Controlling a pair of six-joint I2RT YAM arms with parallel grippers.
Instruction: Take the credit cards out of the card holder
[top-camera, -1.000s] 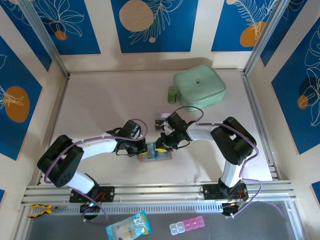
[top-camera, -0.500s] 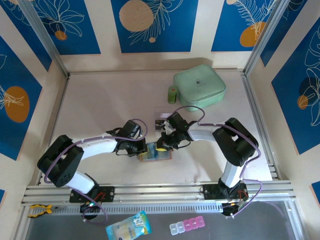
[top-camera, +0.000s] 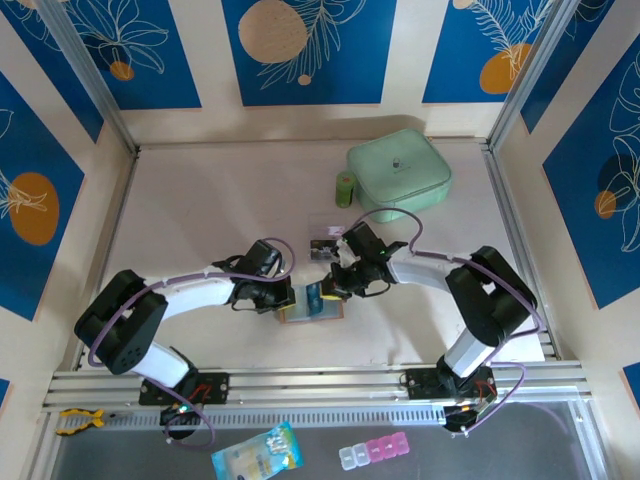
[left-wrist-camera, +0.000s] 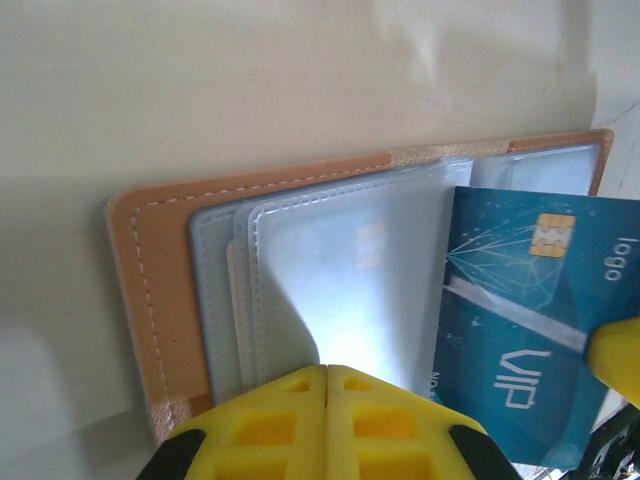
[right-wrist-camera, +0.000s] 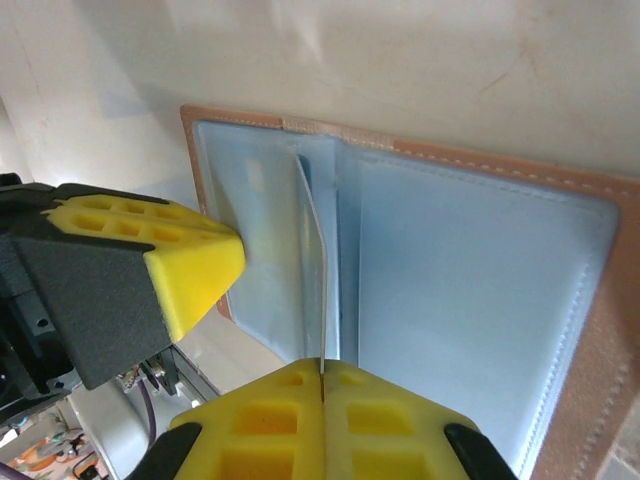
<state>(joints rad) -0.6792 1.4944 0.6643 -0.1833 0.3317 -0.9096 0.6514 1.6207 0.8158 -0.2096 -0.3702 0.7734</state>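
Observation:
The tan card holder (top-camera: 312, 312) lies spread open on the table, its grey-blue pockets (left-wrist-camera: 350, 260) facing up. My left gripper (left-wrist-camera: 327, 372) is shut, its tips pinching the edge of the holder's left side. My right gripper (right-wrist-camera: 322, 385) is shut on a blue credit card (left-wrist-camera: 520, 300) with a chip and "VIP" print. The card stands on edge above the holder's fold (right-wrist-camera: 322, 260) and shows blue in the top view (top-camera: 314, 293). A second, dark credit card (top-camera: 324, 246) lies flat on the table just behind the right gripper (top-camera: 332, 288).
A mint-green zip pouch (top-camera: 399, 170) and a small green bottle (top-camera: 344, 188) stand at the back. On the front ledge lie a light-blue packet (top-camera: 256, 452) and a pink pill box (top-camera: 373, 453). Metal rails (top-camera: 300, 385) run along the near edge.
The right gripper has closed on the blue card and drawn it up and to the right, so it now stands out of the holder. The left gripper has stayed put.

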